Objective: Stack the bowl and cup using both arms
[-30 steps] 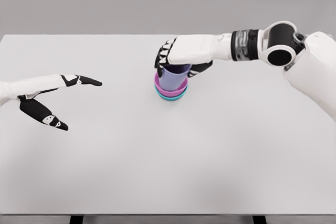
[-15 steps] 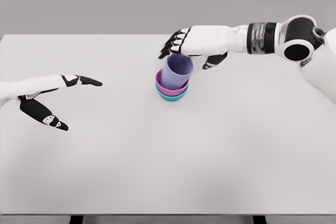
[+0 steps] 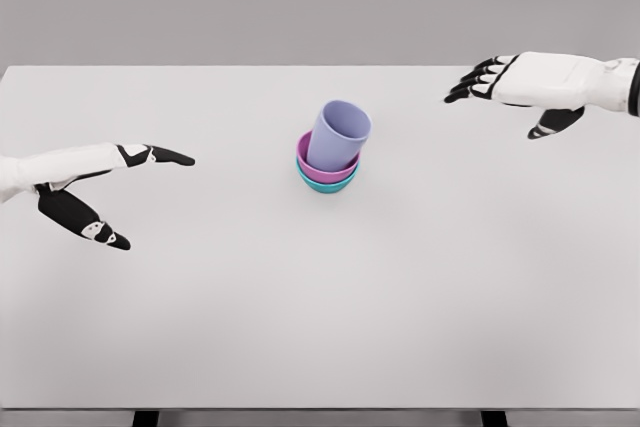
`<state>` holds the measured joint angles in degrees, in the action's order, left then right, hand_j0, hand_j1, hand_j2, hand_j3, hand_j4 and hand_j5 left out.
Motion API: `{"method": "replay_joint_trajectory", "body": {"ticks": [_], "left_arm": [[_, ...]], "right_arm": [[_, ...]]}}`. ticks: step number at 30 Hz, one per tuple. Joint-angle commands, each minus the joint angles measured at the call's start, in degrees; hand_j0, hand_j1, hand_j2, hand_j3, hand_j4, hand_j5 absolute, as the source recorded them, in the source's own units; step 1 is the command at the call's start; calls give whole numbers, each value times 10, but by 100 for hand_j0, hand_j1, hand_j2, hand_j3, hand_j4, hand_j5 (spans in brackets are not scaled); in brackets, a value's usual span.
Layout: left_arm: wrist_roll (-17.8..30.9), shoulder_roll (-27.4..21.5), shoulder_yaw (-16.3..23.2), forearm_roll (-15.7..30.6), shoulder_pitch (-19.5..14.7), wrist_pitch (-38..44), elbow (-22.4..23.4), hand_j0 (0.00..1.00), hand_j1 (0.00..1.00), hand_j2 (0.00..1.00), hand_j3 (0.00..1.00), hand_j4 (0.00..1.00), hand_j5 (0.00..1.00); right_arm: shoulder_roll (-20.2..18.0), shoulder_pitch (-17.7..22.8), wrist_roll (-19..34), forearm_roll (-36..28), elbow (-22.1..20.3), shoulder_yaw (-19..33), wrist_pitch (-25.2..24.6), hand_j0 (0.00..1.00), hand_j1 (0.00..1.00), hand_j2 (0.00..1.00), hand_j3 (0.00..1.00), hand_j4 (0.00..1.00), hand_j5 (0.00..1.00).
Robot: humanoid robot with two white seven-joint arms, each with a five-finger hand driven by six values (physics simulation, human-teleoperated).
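In the middle of the broad white table point(image 3: 320, 327), a little toward the far edge, a tall lavender plastic cup point(image 3: 337, 135) is sitting inside a shallow pink bowl point(image 3: 312, 166), and that pink bowl is nesting in a teal bowl point(image 3: 326, 186) of which only a thin rim is showing underneath. The cup is not standing straight: it is leaning, with its open mouth tipping up and to the right while its base is resting down in the pink bowl. Nothing is touching the stack. The robot's white right hand point(image 3: 530, 87) is hovering well apart from it, over the far right part of the table, with its black-tipped fingers point(image 3: 470, 82) reaching out loosely toward the left and its thumb hanging below; it is gripping nothing. The white left hand point(image 3: 85, 182) is hanging over the left side of the table, also well away from the stack, with its fingers stretching straight toward the right and its dark thumb point(image 3: 85, 222) splaying down and away from them, so it too is lying slack and carrying nothing. Behind the table a plain grey wall point(image 3: 320, 2) is filling the background.
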<state>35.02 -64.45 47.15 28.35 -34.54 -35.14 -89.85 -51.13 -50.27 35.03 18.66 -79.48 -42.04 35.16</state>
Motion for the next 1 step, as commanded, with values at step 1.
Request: {"method": "replay_joint_trajectory", "body": {"ticks": [1], "left_arm": [[0,-1,0,5,0,1,0,100,100,100,100,100,100]], "right_arm": [[-4,0,0,-4,0,0,-2,100,100,100,100,100,100]]}}
